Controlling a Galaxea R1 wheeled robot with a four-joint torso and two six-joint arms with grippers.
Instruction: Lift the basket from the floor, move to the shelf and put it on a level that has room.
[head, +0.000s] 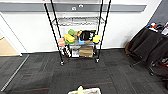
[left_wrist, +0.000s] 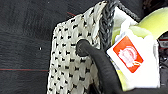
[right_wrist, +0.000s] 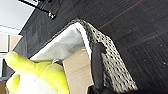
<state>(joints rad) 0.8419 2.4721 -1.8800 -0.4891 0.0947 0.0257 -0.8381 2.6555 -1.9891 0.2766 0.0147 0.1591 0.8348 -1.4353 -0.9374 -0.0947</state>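
Basket carried, rack ahead.
We hold the small beige-white speckled woven basket (head: 86, 91) near us, left gripper (left_wrist: 86, 50) and right gripper (right_wrist: 98, 53) each clamped over its dark rim. The tall black-pole wire shelf (head: 78, 35) stands far ahead; we judge level, even lifting matters.

The head camera looks forward and down from well back at the tall black wire-tier shelf (head: 79, 35), while both wrist cameras sit close against opposite sides of the speckled woven basket (left_wrist: 72, 62) over dark carpet floor (right_wrist: 140, 32).
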